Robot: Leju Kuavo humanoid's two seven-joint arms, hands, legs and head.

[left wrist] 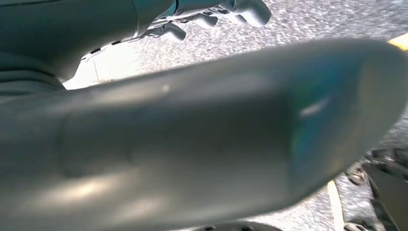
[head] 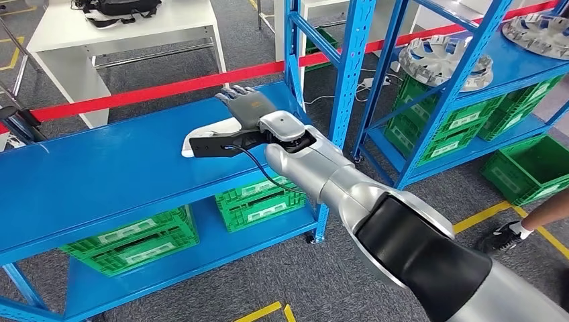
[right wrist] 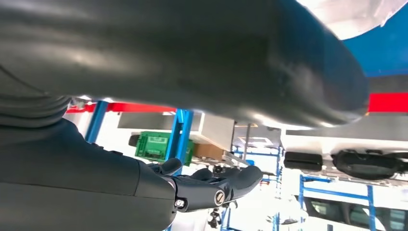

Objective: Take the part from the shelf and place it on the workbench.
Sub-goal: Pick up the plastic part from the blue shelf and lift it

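Where the blue shelf (head: 100, 174) nears its right edge lies the white part (head: 211, 133), seemingly light, thin and possibly slippery; best taken across its narrow width. Right hand (head: 247, 107) reaches over it, fingers spread, gripping nothing. Left hand (left wrist: 211, 14): open, empty.

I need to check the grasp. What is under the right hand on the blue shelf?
Under the right hand a white part lies on the blue shelf. Its left end shows; the rest is covered by the hand and wrist, so contact cannot be judged.
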